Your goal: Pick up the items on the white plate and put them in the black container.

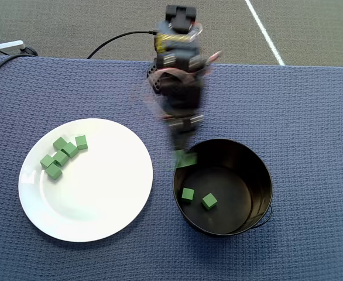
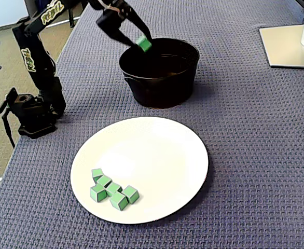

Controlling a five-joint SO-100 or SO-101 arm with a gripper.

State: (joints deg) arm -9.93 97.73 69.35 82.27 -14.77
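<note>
Blue cloth, claw above container rim.

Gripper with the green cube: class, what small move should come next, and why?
Probably open the gripper and drop the small matte green cube. It hangs at the round black metal container rim, where two cubes already lie; six remain on the white plate.

plate: we record glossy white
cubes: we record matte green, all alike
container: we find black, shiny dark inside
arm: we note black with yellow-green lettering
table cover: we see blue-grey waffle weave
</note>
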